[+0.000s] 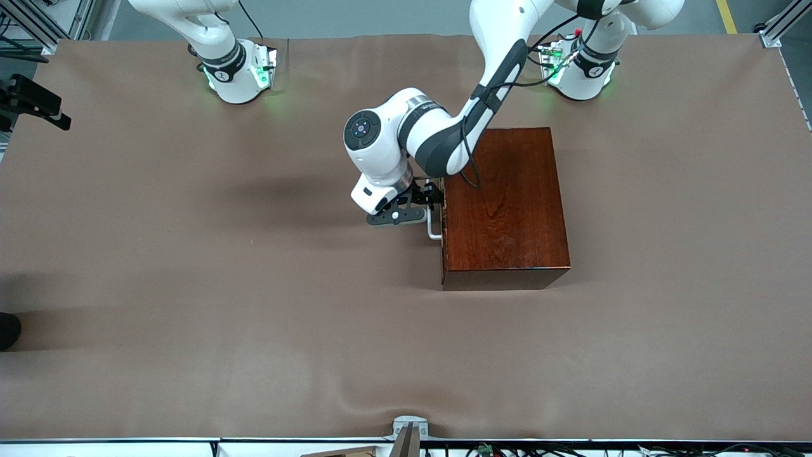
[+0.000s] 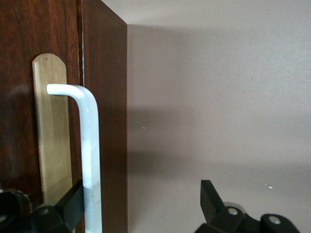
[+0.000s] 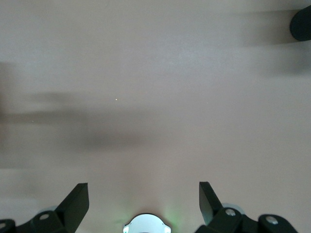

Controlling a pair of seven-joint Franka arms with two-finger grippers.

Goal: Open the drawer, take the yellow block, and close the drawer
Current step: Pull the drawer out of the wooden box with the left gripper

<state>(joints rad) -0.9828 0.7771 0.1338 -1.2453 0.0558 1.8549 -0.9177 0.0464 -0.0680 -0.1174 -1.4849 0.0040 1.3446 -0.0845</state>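
Note:
The dark reddish-brown wooden box [image 1: 507,203] stands mid-table, and its drawer [image 2: 19,97] is closed. The white bar handle [image 1: 433,228] is on the box face turned toward the right arm's end. My left gripper [image 1: 434,204] is open at that handle. In the left wrist view the handle [image 2: 90,141] lies between the fingers of the left gripper [image 2: 141,201], close against one finger [image 2: 73,200]. My right gripper [image 3: 143,199] is open and empty over bare table; it shows at the left edge of the front view. The yellow block is hidden.
A brown cloth [image 1: 254,304] covers the table. A camera mount [image 1: 406,435] stands at the near edge. A dark round object [image 3: 301,22] shows in a corner of the right wrist view.

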